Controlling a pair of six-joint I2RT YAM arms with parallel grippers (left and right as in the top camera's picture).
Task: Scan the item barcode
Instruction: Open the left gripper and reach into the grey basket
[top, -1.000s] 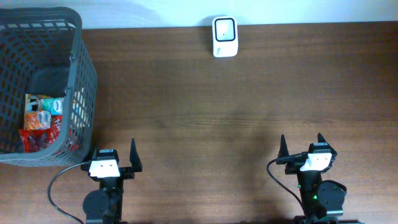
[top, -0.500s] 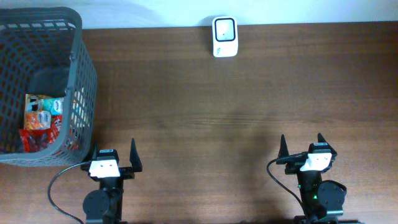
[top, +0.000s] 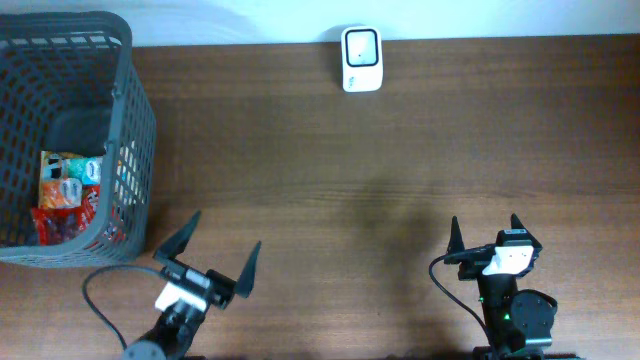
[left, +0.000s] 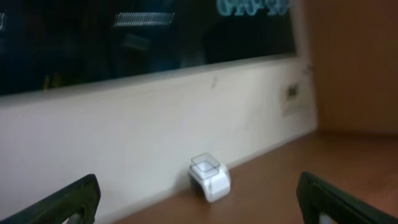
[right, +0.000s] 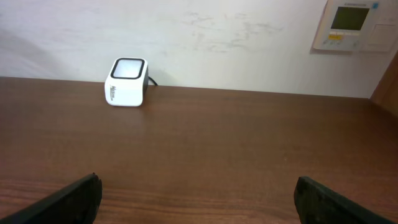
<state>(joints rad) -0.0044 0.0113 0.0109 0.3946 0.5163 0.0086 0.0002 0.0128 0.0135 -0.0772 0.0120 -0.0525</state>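
Grey basket (top: 140, 130) with the snack packets (top: 68, 180) sits just forward-left of the left end effector (top: 226, 232), well apart from the right end effector (top: 484, 222); both gape wide, holding nothing.

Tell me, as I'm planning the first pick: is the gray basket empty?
Not empty. The overhead view shows colorful snack packets and a dark item lying inside the basket.

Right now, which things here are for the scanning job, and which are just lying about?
For the job: white barcode scanner, snack packets in the grey basket, left gripper and right gripper, both open.
Just there: wall control panel, dark object in the basket.
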